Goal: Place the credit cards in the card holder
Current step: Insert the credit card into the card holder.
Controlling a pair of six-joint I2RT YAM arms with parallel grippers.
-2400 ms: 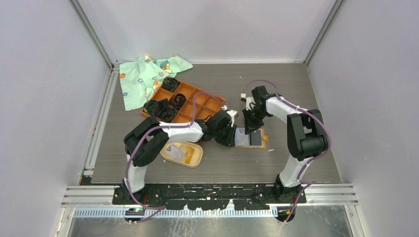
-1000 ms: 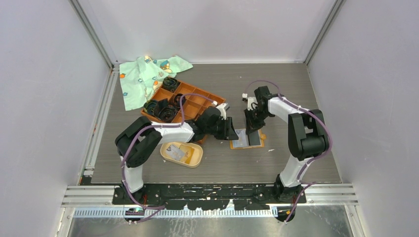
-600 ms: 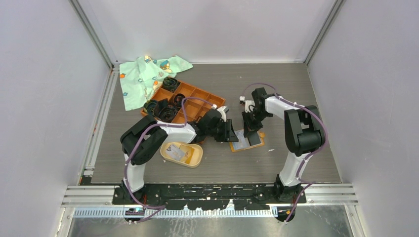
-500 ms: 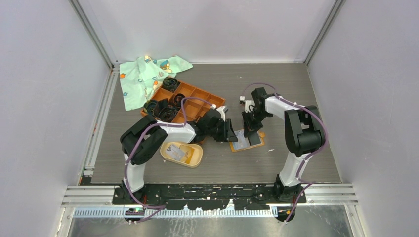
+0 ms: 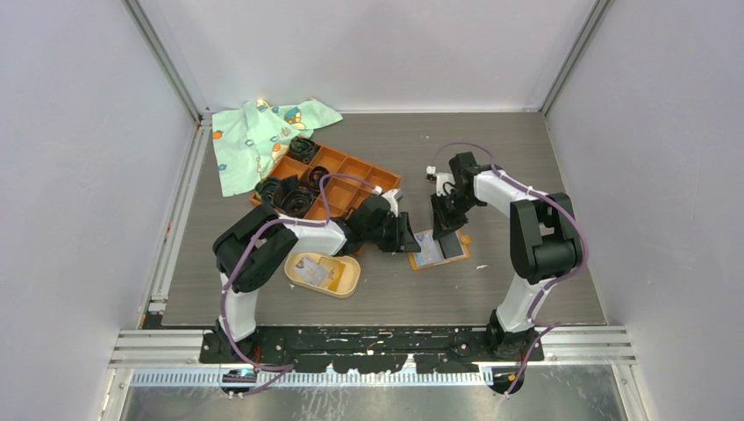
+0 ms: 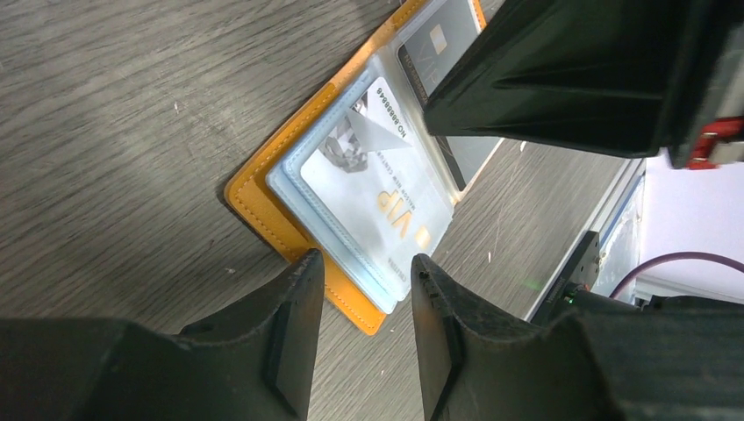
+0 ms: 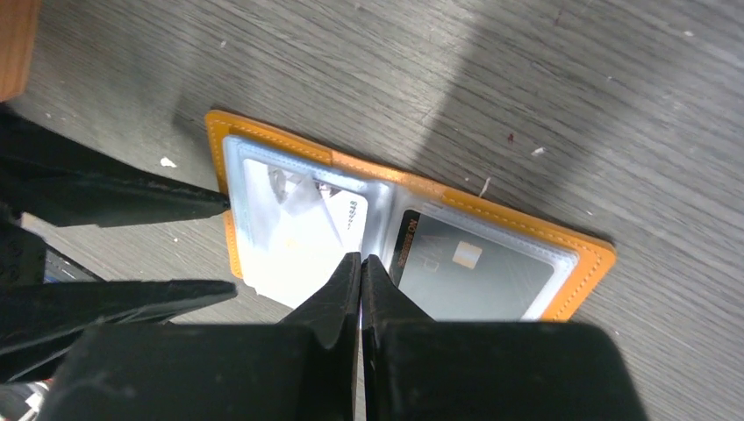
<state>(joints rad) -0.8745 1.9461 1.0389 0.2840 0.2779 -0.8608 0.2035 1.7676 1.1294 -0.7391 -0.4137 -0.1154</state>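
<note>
The orange wallet (image 5: 439, 249) lies open on the table, with clear sleeves inside. Its left sleeve holds a white VIP card (image 6: 368, 189), also in the right wrist view (image 7: 294, 228). Its right sleeve holds a dark card (image 7: 478, 276). My left gripper (image 5: 409, 241) is open and empty, and its fingers (image 6: 298, 307) straddle the wallet's near left corner. My right gripper (image 7: 360, 259) is shut, with its tips set on the wallet's middle fold between the two cards. The beige oval card holder (image 5: 346, 282) sits to the front left with two cards (image 5: 311, 270) inside.
A large orange grid tray (image 5: 351, 186) with black coiled bands (image 5: 294, 197) stands behind the left arm. A green patterned cloth (image 5: 259, 136) lies at the back left. Enclosure walls ring the table.
My left gripper has opened a little wider, and the wallet has slid and turned slightly left. My right gripper stays on the fold; its elbow swayed a little.
</note>
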